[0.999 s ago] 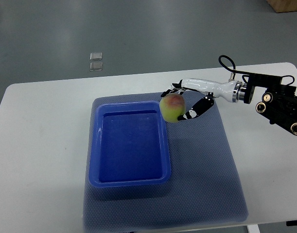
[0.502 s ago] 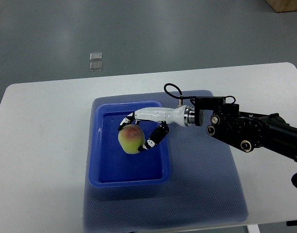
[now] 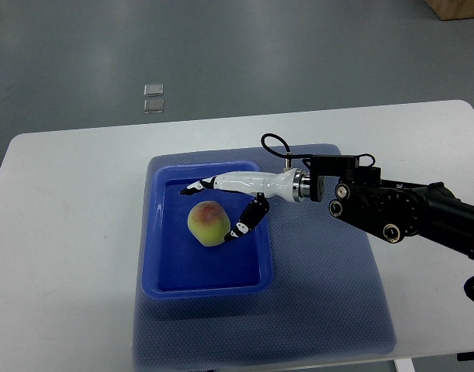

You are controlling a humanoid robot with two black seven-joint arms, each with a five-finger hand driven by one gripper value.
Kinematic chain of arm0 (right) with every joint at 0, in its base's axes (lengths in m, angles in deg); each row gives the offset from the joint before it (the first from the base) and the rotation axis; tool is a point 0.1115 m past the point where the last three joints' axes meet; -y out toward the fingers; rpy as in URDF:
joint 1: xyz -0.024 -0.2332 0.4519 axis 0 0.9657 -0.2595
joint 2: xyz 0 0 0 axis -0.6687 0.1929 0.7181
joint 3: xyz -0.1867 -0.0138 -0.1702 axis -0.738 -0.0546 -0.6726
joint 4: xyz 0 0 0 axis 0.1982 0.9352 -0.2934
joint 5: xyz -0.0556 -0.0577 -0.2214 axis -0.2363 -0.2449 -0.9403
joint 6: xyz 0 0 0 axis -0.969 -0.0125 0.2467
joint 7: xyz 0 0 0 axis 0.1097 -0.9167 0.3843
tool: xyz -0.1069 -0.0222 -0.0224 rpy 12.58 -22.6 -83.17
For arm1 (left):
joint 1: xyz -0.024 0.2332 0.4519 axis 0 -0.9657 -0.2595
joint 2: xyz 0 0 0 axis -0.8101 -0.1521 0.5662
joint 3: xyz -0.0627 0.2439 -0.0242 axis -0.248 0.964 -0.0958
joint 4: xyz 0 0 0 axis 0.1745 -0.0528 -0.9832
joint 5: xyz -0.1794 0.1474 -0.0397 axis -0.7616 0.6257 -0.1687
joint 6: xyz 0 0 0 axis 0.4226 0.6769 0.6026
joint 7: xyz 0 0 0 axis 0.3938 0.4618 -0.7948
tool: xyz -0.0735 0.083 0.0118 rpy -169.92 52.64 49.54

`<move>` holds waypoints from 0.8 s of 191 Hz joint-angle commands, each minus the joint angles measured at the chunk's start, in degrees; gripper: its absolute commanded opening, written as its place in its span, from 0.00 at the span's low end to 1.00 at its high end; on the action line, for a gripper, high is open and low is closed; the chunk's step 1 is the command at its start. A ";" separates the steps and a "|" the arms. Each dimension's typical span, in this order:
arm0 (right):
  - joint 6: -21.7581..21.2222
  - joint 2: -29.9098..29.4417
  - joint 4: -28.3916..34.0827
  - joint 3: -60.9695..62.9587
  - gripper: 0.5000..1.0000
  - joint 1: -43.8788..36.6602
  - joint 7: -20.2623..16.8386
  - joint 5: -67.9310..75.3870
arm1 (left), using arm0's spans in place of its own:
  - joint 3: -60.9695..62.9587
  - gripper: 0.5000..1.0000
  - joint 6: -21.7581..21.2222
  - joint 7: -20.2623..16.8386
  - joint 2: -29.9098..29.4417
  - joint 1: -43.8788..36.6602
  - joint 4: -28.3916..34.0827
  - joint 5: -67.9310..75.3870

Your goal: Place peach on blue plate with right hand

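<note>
On the white table point(image 3: 74, 232), a blue mat point(image 3: 330, 294) underlies the blue plate point(image 3: 153, 256).

No legible text, label, brand, number or sign found on any surface in the top view; none on the blue rectangular plastic plate point(image 3: 155, 256), the grey-blue woven mat point(image 3: 330, 294), or the black and white right arm point(image 3: 392, 209)

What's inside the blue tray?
Just the peach, lying on the blue tray's floor. The right hand hangs over it with fingers spread. The spot of floor under the peach is hidden.
</note>
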 commanded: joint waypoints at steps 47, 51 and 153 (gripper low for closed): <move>-1.39 1.89 0.00 2.99 0.86 0.59 -0.04 20.90 | -0.01 1.00 0.00 -0.09 0.00 0.00 0.01 0.06; -1.48 1.97 0.00 3.34 0.86 0.68 -0.04 22.48 | -0.01 1.00 0.00 -0.09 0.00 0.00 0.01 -0.03; -2.01 2.24 0.08 19.95 0.86 13.51 -0.22 34.18 | 0.08 1.00 0.08 -0.09 0.00 0.00 -0.08 0.06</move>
